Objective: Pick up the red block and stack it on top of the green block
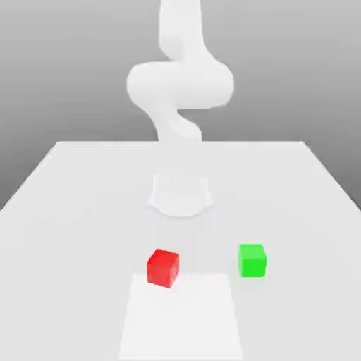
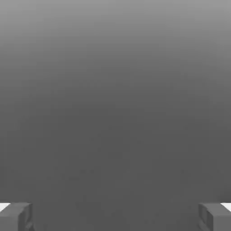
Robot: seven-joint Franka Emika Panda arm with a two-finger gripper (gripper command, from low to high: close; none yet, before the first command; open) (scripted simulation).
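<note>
The tool point(image 2: 115, 216) is spread wide, its two fingers point(image 2: 16, 216) far apart with nothing between them. On the white table point(image 1: 70, 211), the red block point(image 1: 163, 267) sits well apart from the green block point(image 1: 252, 260), which lies toward the exterior view's right.

Bright, washed-out, perhaps overexposed light; faint shadows.

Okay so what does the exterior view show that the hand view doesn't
The exterior view has the red block and the green block, apart from each other on the white table, green toward that view's right, plus the white arm rising behind them. The hand view has two gray fingers set wide apart before a plain gray backdrop. Both share gray background.
</note>
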